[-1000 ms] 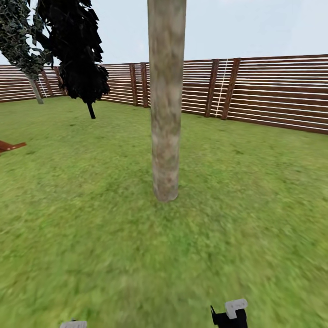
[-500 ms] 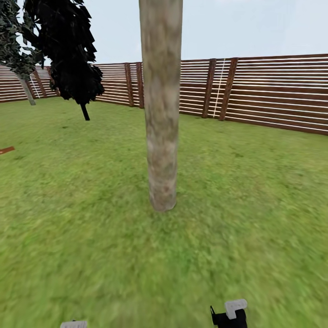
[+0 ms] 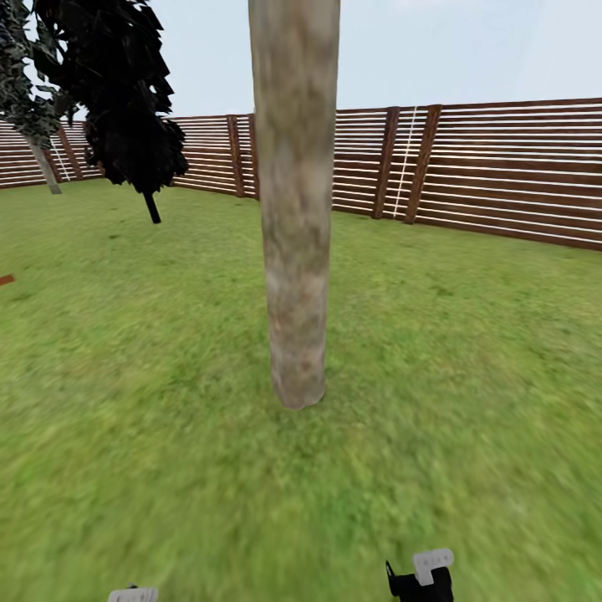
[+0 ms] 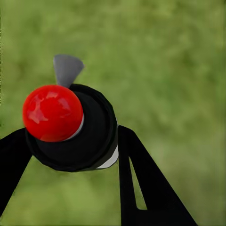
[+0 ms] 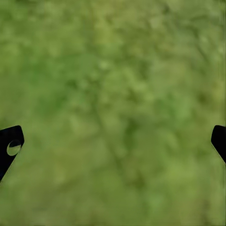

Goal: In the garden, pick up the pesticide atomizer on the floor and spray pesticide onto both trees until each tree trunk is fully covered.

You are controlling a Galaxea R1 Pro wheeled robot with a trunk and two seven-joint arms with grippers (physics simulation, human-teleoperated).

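A bare, mottled grey-brown tree trunk [image 3: 294, 209] is seen rising through the centre of the head view, rooted in the green lawn [image 3: 468, 401] just below mid-frame. A brown slatted wooden fence [image 3: 502, 171] is stretched across the background, and a dark narrow tree [image 3: 125, 100] is seen at the upper left of the frame. In the left wrist view, the pesticide atomizer [image 4: 75, 127], black with a red knob, is held clamped between the fingers of the left claw [image 4: 70, 155], above blurred grass. In the right wrist view, the right claw [image 5: 115, 141] is shown spread wide with nothing held, its fingertips [image 5: 10, 146] at the frame's edges.
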